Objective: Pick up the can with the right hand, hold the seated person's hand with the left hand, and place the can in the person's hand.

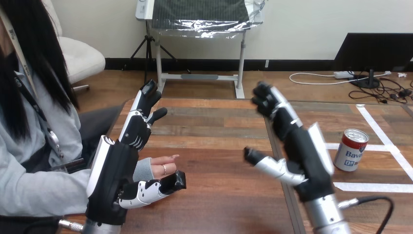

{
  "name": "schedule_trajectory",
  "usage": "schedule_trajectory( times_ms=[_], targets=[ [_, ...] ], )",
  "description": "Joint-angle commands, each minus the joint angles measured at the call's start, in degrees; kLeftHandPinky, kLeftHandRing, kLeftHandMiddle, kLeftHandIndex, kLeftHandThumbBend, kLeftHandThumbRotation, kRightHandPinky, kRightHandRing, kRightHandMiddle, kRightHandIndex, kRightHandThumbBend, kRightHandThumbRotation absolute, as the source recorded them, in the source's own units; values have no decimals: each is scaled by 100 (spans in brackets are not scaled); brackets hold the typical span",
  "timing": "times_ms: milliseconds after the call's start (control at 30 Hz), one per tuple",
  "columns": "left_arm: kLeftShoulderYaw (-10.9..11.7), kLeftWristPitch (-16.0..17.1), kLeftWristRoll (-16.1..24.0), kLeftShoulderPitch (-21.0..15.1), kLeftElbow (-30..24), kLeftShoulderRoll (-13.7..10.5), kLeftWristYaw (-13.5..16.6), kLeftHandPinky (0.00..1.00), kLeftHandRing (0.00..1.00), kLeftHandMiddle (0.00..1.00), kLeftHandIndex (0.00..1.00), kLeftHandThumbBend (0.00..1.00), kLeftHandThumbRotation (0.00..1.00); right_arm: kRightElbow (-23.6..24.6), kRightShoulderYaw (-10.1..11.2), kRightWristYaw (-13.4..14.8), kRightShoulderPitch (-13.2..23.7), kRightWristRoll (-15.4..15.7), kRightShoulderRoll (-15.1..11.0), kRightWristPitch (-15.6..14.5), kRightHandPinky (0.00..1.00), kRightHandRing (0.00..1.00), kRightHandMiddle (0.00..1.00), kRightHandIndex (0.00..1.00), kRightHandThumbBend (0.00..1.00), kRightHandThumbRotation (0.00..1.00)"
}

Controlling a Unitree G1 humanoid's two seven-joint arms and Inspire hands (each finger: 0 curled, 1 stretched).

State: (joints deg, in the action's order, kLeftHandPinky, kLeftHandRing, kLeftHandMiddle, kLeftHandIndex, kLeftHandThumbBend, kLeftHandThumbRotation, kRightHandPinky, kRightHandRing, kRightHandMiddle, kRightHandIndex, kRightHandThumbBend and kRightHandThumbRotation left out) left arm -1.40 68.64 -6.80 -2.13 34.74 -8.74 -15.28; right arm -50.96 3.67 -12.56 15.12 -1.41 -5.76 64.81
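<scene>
A red and white can [351, 149] stands upright on the wooden table [214, 141], at the right. My right hand [303, 151] is raised just left of the can, apart from it, open with straight fingers and the thumb stretched to the left. My left hand [116, 168] is at the table's left side, open, fingers pointing away from me and its thumb reaching right. The person's hand [161, 168] lies palm up in the gap above that thumb, beside my palm; I cannot tell whether they touch.
The seated person fills the view's left edge, with a grey sleeve [34, 192] reaching toward my left hand. White tape lines [384, 141] mark a square on the table around the can. A black cable [375, 202] runs from my right forearm.
</scene>
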Motion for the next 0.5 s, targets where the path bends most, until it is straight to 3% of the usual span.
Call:
schedule_trajectory(
  times_ms=[0, 200, 467],
  targets=[
    [29, 17, -107, -204, -160, 6, -20, 89, 97, 100, 98, 100, 61, -56, 167, 91, 688, -130, -121, 239, 88, 88, 90, 92, 100, 52],
    [48, 62, -127, -219, -117, 8, -37, 89, 97, 100, 98, 100, 61, -138, 287, 287, 839, -63, -198, 330, 84, 86, 89, 91, 100, 52],
    [64, 56, -143, -212, -137, 11, -35, 89, 96, 100, 98, 100, 61, -8, 389, 399, 967, -147, -295, 212, 85, 88, 90, 92, 100, 49]
  ],
)
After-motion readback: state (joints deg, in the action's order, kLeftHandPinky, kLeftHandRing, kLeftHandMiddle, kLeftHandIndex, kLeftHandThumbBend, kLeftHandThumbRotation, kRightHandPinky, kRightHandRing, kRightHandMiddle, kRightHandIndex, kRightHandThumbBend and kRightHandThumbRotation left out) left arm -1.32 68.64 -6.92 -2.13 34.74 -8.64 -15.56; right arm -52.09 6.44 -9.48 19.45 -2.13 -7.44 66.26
